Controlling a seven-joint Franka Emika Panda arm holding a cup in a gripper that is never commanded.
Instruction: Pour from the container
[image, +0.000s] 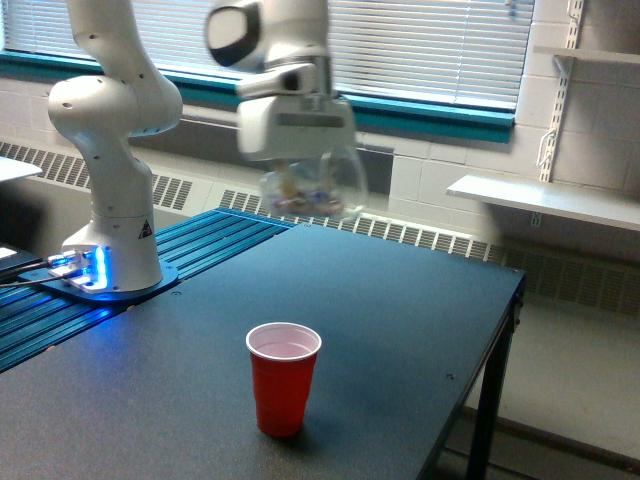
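The container (315, 187), a clear plastic cup with small reddish and pale pieces in its bottom, hangs blurred in the air above the far part of the table. My gripper (300, 160) is shut on it, holding it tipped on its side from above. A red plastic cup (283, 377) stands upright and open on the dark table (400, 330), well below the container and nearer the camera. Its inside looks pale and nothing shows in it.
The arm's white base (110, 210) stands on blue slats at the exterior view's left. The table's right edge (505, 320) drops to the floor. A white shelf (545, 200) and a wall radiator (420, 235) lie behind, under blinds.
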